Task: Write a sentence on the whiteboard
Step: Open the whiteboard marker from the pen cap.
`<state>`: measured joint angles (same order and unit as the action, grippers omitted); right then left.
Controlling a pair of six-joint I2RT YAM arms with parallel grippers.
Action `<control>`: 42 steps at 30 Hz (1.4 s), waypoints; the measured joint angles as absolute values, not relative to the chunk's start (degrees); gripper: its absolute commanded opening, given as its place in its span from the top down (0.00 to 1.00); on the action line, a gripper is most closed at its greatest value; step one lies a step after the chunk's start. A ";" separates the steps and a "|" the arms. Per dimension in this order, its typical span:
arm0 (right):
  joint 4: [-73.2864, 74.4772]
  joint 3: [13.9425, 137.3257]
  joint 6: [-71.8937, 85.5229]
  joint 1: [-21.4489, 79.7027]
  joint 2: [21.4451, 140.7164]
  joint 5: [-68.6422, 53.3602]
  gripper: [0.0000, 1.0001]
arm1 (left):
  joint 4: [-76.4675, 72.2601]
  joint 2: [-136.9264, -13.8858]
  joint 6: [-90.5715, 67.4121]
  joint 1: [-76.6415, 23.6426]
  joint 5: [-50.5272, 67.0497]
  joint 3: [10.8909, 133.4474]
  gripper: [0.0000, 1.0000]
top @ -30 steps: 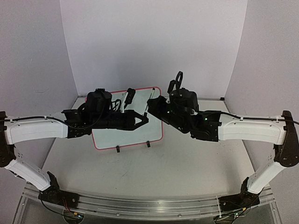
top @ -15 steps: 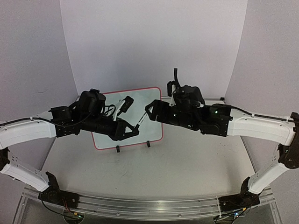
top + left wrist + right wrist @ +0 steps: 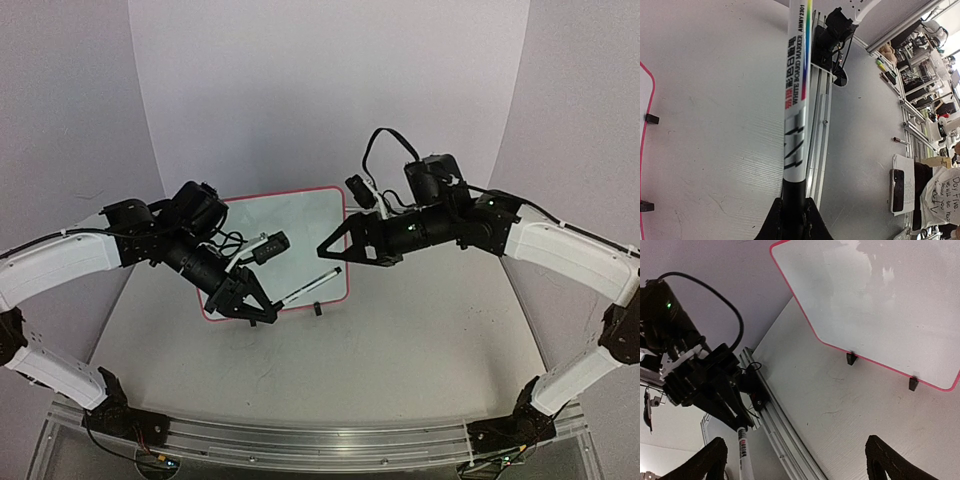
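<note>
Left hand grips one end of the marker, just in front of the board at its lower edge. From there the marker's long axis runs rightward along that edge, its free end rising a little toward the board's lower right corner (capped or not, I cannot tell). Right hand hangs off the board's right side, spread wide with nothing in it, and is the nearer of the two to that free end. The board stands on the table, its face blank, no sentence on it yet. By my judgement the marker must turn from lying along the board to pointing at its face before any stroke.
</note>
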<state>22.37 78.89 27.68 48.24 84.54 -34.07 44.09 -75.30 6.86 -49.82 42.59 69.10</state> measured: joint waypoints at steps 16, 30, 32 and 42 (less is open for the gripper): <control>23.46 79.91 24.61 48.62 92.04 -56.72 0.23 | 45.09 -81.39 12.05 -49.82 47.94 69.54 1.00; 23.59 79.92 24.26 50.82 94.93 -59.09 0.36 | 41.36 -82.32 9.16 -49.76 47.37 69.54 1.00; 23.60 79.92 24.25 51.12 95.05 -59.10 0.38 | 41.53 -82.48 9.08 -49.76 47.40 69.53 1.00; 23.66 79.97 24.21 51.18 95.91 -59.07 0.50 | 42.13 -83.89 9.08 -49.65 47.35 69.52 1.00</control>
<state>23.66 79.97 24.21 51.18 95.91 -59.07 42.13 -83.89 9.08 -49.65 47.35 69.52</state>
